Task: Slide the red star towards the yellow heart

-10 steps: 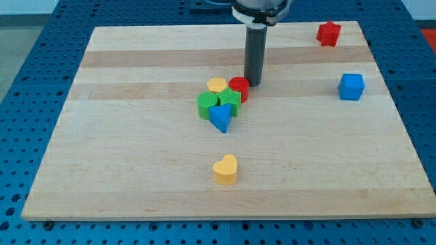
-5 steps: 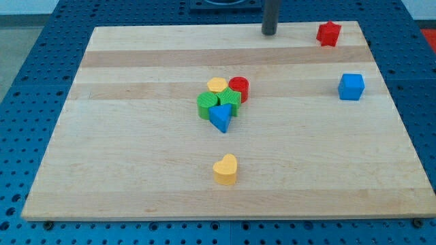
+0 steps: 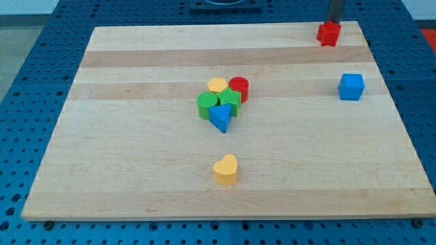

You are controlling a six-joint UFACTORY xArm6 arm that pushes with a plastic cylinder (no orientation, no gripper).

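My tip (image 3: 335,22) has swung from the central cluster to just behind the red star (image 3: 328,33), seemingly touching it, ready to push it toward the far-off yellow heart (image 3: 225,169)

my tip (image 3: 335,22) at top right, just behind the red star (image 3: 328,33) | yellow heart (image 3: 225,169) low in the middle, alone | middle bunch, all touching: yellow block (image 3: 217,84), red round block (image 3: 239,87), two green blocks (image 3: 207,105) (image 3: 229,99), blue triangle (image 3: 220,118) | blue cube (image 3: 351,86) at right | wooden board (image 3: 136,156)
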